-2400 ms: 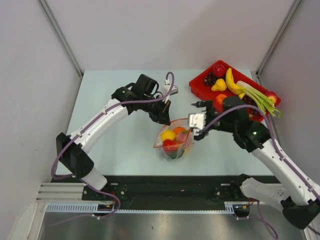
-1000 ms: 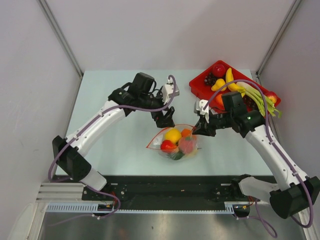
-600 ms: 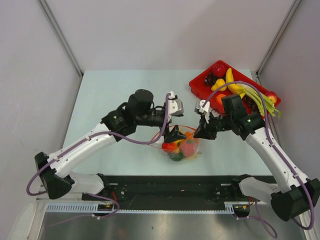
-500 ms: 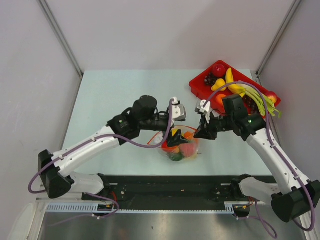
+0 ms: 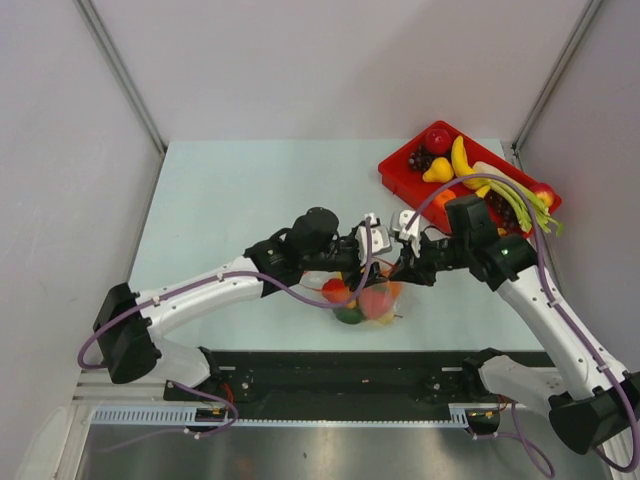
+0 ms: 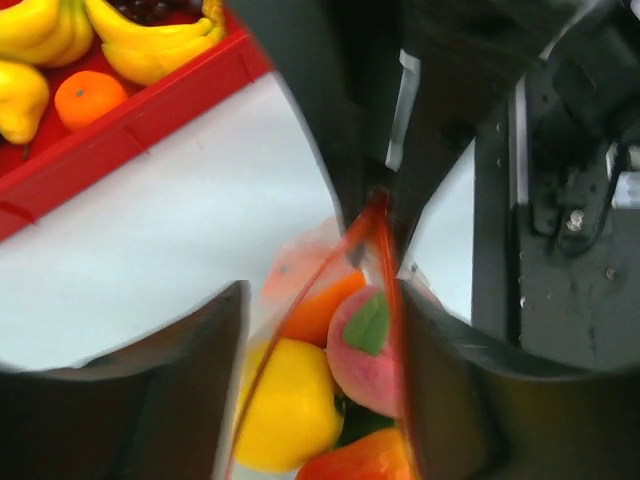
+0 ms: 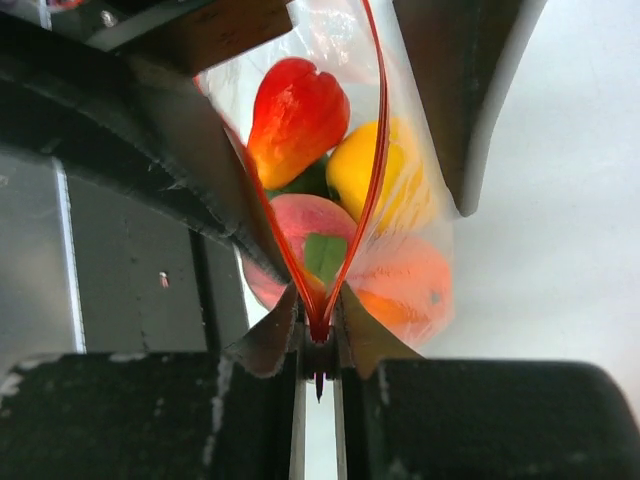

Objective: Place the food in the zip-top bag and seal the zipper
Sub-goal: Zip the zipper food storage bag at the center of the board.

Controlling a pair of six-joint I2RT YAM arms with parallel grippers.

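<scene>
We see the clear zip-top bag at the lower centre of the top view, full of red, yellow and orange food, its orange-red zipper gaping in 2 strips. The right gripper is clenched on the zipper's end; the left gripper stands released, fingers straddling the mouth and hiding part of it. The red tray of bananas sits upper right.

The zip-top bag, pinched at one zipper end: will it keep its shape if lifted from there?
Probably not. The zip-top bag is thin, crinkled film, so it would likely sag under the food, whose round pieces may roll toward the low end. The zipper bows apart, so it looks flexible too.
</scene>
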